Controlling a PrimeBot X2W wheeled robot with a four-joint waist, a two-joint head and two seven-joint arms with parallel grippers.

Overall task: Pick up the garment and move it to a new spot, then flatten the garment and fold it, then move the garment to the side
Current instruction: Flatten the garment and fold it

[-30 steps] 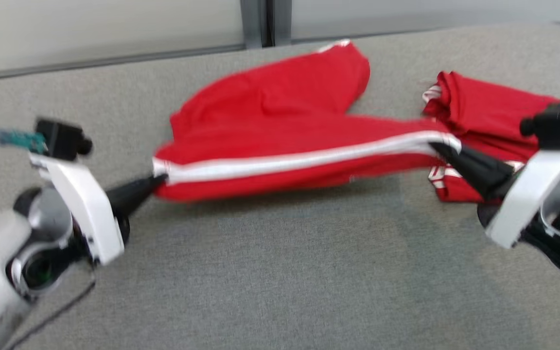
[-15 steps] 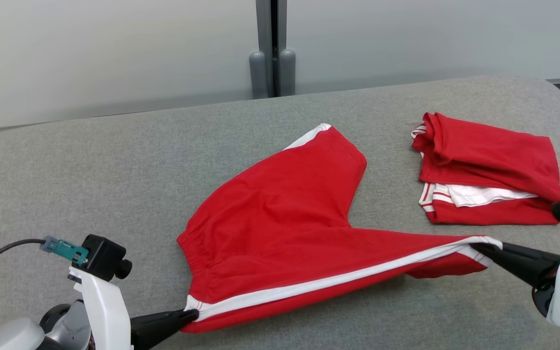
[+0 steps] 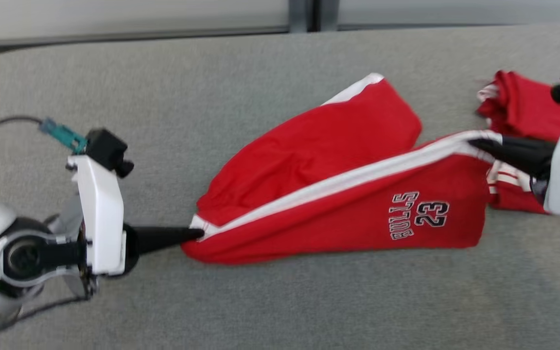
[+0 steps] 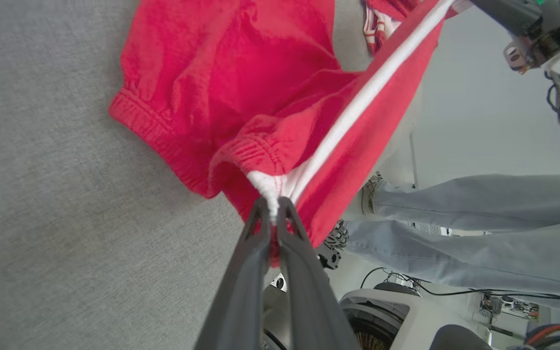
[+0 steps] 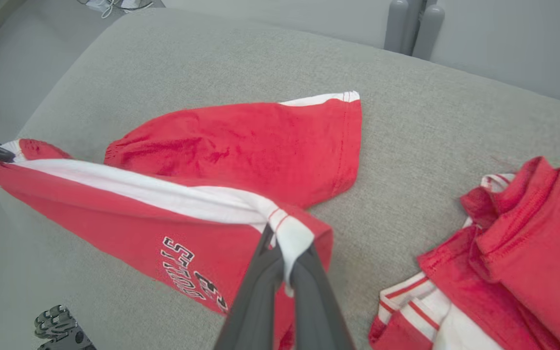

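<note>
The garment (image 3: 338,194) is a pair of red shorts with a white side stripe and a "23" print, stretched between both grippers above the grey table. My left gripper (image 3: 197,235) is shut on the waistband end of the stripe (image 4: 272,187). My right gripper (image 3: 477,142) is shut on the leg-hem end of the stripe (image 5: 287,233). The near leg hangs from the stripe with the print facing me. The far leg (image 5: 241,141) lies on the table behind.
A second red and white garment (image 3: 518,112) lies folded at the right, just behind my right gripper, also seen in the right wrist view (image 5: 498,272). The grey padded table (image 3: 212,73) runs to a wall at the back. A person's legs in jeans (image 4: 479,233) stand beyond the table edge.
Both grippers have turned the striped edge, so the near leg now hangs with the "23" print showing. The camera has tilted and shifted between frames.
</note>
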